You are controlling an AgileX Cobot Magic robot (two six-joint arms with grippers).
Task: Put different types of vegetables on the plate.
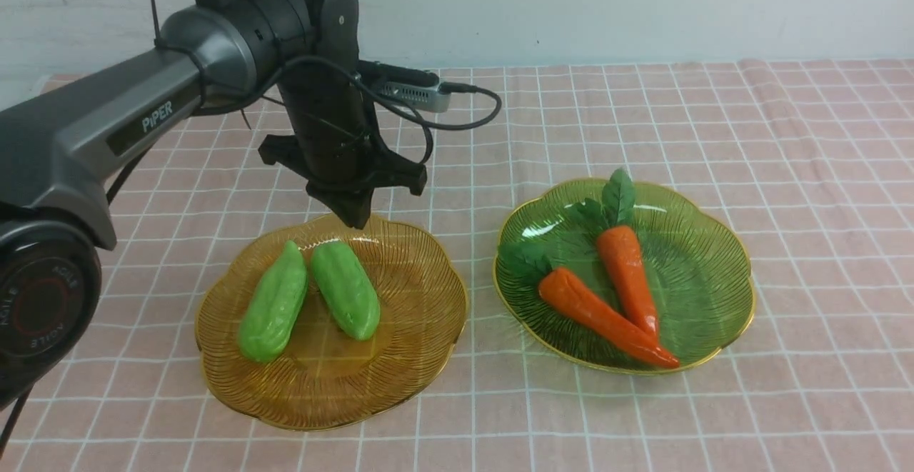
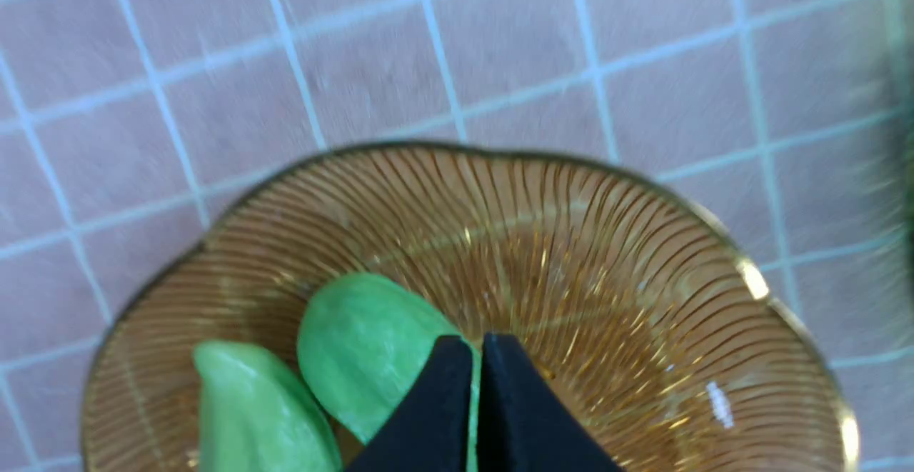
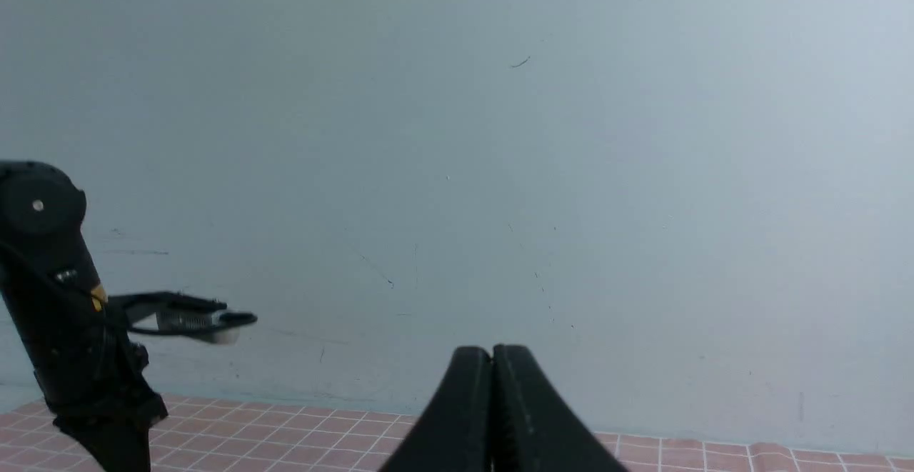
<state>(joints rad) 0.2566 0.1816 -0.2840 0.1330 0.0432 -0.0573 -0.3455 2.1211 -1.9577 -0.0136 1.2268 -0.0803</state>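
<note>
The left claw (image 1: 353, 213), its fingers pressed together and gripping nothing, hangs above the far part of the amber plate (image 1: 421, 379), with two green gourds (image 1: 345, 290) lying on that plate, nearer the robot than the claw, long axes running roughly toward the robot; the left arm (image 1: 325, 101) is the closer one, while the right claw (image 3: 490, 415), also pressed together, points at the wall (image 3: 443, 208); to the right of the amber plate, two carrots (image 1: 628, 272) share a green plate (image 1: 714, 293) on the counter (image 1: 493, 429)
</note>
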